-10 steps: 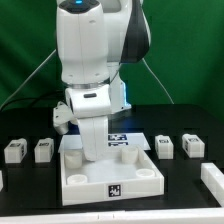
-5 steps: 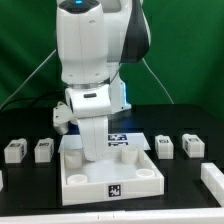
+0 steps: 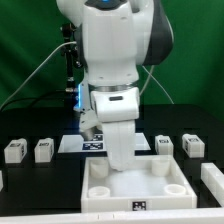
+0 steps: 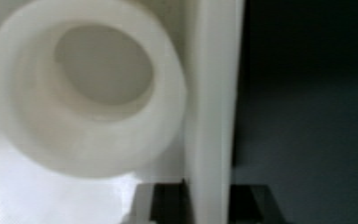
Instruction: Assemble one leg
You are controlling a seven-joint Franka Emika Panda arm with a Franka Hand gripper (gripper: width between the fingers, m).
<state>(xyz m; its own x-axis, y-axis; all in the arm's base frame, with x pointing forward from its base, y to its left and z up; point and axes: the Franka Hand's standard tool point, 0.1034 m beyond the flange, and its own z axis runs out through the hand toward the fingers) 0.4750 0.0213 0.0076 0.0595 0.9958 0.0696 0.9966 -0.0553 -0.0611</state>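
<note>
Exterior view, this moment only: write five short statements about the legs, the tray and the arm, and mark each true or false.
1. Two legs stand at the exterior view's left of the tray. True.
2. A leg sits in a tray socket. False: the sockets in view are empty, and the legs stand on the table.
3. The arm reaches down over the tray. True.
4. The marker board lies in front of the tray. False: it lies behind the tray, near the arm.
5. Two other legs stand at the exterior view's right of the arm. True.
</note>
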